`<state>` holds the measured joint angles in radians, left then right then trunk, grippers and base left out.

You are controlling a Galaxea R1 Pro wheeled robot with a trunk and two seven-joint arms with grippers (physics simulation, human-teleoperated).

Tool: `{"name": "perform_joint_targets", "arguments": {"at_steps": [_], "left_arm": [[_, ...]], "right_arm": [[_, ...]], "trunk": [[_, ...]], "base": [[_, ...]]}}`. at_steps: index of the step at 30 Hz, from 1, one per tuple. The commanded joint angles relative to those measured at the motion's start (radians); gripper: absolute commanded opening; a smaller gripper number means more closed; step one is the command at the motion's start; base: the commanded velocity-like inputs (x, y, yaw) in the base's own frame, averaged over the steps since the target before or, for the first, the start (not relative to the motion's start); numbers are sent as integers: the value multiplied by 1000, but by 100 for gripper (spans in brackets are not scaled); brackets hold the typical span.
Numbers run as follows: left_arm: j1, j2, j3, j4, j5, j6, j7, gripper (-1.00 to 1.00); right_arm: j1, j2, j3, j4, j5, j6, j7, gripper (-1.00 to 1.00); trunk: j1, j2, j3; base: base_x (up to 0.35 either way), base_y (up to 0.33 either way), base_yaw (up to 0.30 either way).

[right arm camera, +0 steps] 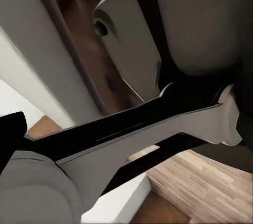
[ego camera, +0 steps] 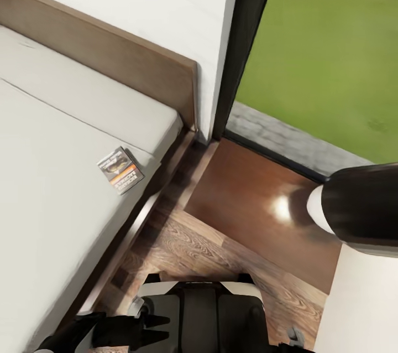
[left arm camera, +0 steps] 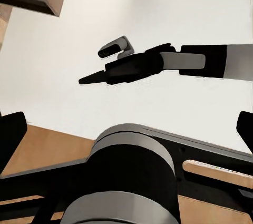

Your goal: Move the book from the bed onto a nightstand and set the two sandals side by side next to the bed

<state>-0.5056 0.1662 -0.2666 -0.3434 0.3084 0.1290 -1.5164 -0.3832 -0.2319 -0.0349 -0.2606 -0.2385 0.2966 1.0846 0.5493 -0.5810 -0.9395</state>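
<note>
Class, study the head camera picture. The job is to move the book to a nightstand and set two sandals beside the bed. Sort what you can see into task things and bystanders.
Belongs to the job:
book, lying near the mattress edge
bed
nightstand, between the bed and the window

Just there:
window with grass outside
wood floor

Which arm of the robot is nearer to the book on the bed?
Left. The left gripper is low beside the bed, below the book. The right arm is right of the robot's body, farther from the book.
</note>
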Motion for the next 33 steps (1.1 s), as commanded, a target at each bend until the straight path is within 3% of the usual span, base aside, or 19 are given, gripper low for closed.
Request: {"name": "perform_joint_targets", "arguments": {"at_steps": [1, 33], "left_arm": [[-1, 1, -8, 0, 8, 11, -2, 100], [-1, -10, -9, 32, 5, 11, -2, 100]], "right_arm": [[0, 0, -3, 0, -3, 10, 3, 100], [0, -1, -3, -1, -2, 10, 4, 100]], "trunk": [[0, -1, -1], [0, -1, -1]], "base": [[0, 0, 289], [0, 0, 289]]}}
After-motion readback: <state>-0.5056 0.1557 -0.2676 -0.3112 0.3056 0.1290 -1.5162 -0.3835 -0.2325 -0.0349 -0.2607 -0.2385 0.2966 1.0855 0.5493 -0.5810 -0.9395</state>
